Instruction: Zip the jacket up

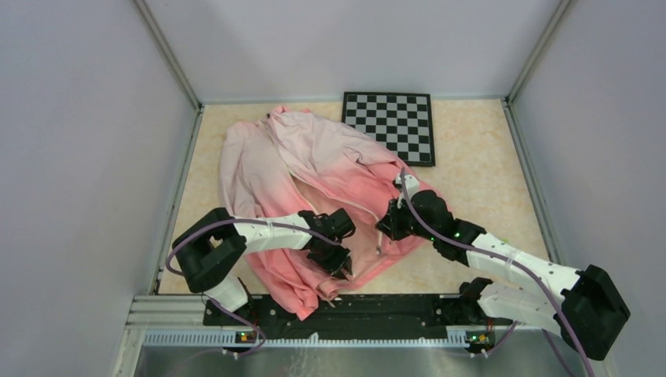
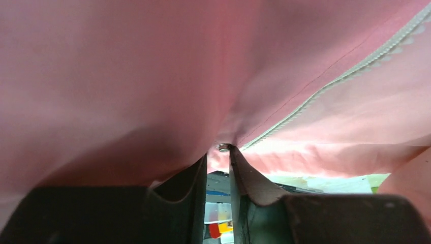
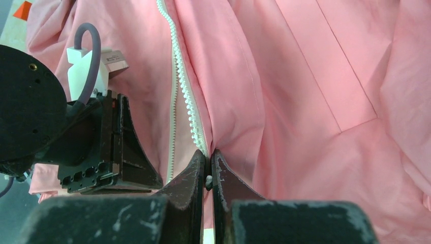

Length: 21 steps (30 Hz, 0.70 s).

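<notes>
The jacket (image 1: pixel 314 165) lies crumpled on the tabletop (image 1: pixel 479 173), with its pale collar at the far side next to a checkerboard (image 1: pixel 390 124) and its darker coral hem bunched at the near edge, close to the arm bases. Both arms reach in over the lower front of the garment and sit near each other. The left gripper (image 2: pixel 219 155) is drawn almost closed, with only a thin slit between its fingers. The fingers are still apart at a small metal piece (image 2: pixel 223 148), and pink cloth lies beyond both fingers. From that spot the white zipper (image 2: pixel 356 66) runs up and away to the right. The right gripper (image 3: pixel 208 163) is also nearly closed, nipping a small pale tab (image 3: pixel 208 179) at the lower end of one of the two rows of zipper teeth. Above that point the rows lie parted, so the front is open there. In the right wrist view the left gripper sits just to the left of that point.
</notes>
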Motion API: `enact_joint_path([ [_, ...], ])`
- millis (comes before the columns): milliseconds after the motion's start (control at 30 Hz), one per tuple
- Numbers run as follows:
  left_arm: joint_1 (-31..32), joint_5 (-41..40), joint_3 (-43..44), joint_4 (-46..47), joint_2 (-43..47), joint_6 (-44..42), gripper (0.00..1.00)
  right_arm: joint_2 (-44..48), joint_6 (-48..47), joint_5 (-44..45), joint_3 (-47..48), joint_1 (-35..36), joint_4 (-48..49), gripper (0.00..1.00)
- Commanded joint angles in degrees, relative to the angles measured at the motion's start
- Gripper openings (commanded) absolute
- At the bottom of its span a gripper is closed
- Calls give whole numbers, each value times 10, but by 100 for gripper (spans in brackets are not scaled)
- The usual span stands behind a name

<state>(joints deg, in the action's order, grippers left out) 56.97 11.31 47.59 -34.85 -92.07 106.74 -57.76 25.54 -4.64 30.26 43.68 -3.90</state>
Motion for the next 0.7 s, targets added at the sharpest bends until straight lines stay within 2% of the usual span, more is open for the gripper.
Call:
enact_joint_path([
  [0,2,-39,-10,-4,8,25,26,20,-6,-5,-6,-7,24,0],
  [333,2,-71,-18,26,1,2,15,28,-8,-7,-13,-7,28,0],
  [467,1,-77,-26,41,5,-6,17,29,-8,-12,-15,-7,30,0],
  [667,2,-117,10,7,16,-35,17,29,-9,-17,-19,-7,35,0],
])
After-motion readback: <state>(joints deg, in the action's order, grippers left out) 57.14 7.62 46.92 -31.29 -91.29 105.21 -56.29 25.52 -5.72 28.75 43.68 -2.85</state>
